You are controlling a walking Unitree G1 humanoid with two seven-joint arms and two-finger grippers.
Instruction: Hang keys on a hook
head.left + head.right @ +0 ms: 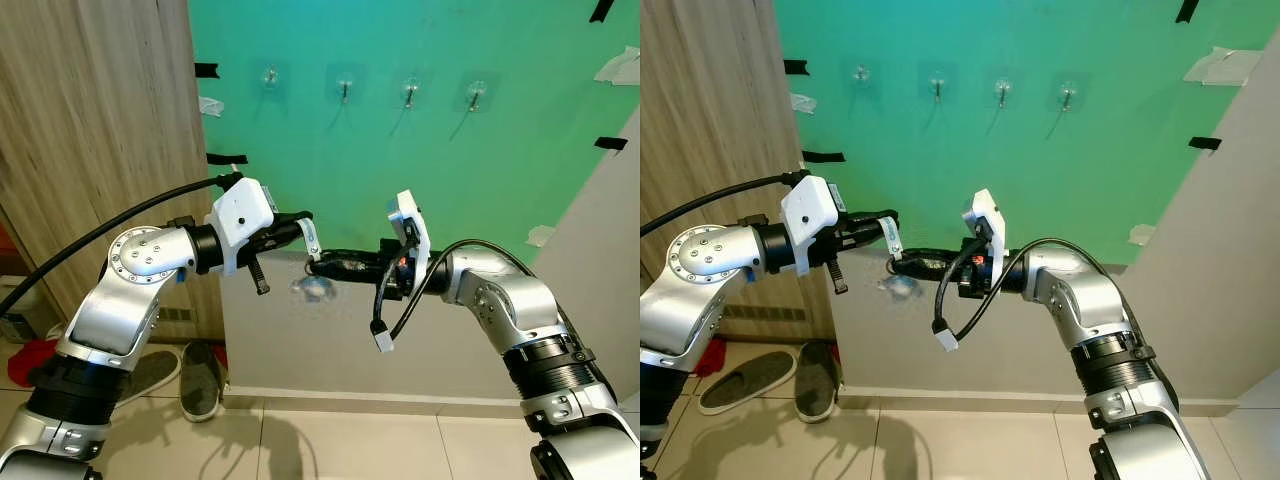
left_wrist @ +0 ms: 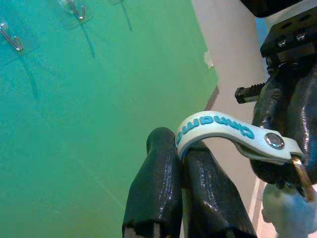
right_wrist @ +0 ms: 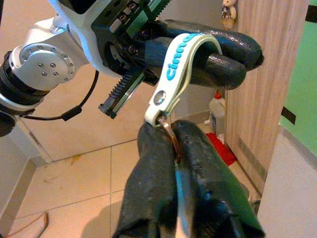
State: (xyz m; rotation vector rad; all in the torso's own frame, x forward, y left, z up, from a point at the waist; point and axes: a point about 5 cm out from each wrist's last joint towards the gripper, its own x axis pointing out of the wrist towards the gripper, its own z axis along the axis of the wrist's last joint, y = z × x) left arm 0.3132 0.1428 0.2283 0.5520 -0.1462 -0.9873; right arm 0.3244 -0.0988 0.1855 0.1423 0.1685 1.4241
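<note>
Bridging both claws, the white rubber key strap with blue lettering (image 3: 179, 69) hangs steeply, left claw (image 1: 306, 228) clamped on its loop, right claw (image 1: 322, 266) clamped on its brass ring (image 3: 171, 136), clear wall hooks (image 1: 344, 91) above.

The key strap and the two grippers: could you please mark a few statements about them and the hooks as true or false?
1. The left gripper holds the loop of the white key strap. True.
2. The right gripper is open and apart from the key ring. False: its fingers are shut on the ring at the strap's end.
3. Four hooks sit in a row on the green wall. True.
4. The keys already hang on a hook. False: they are held between the grippers, below the hooks.
5. A pair of slippers lies on the floor. True.
</note>
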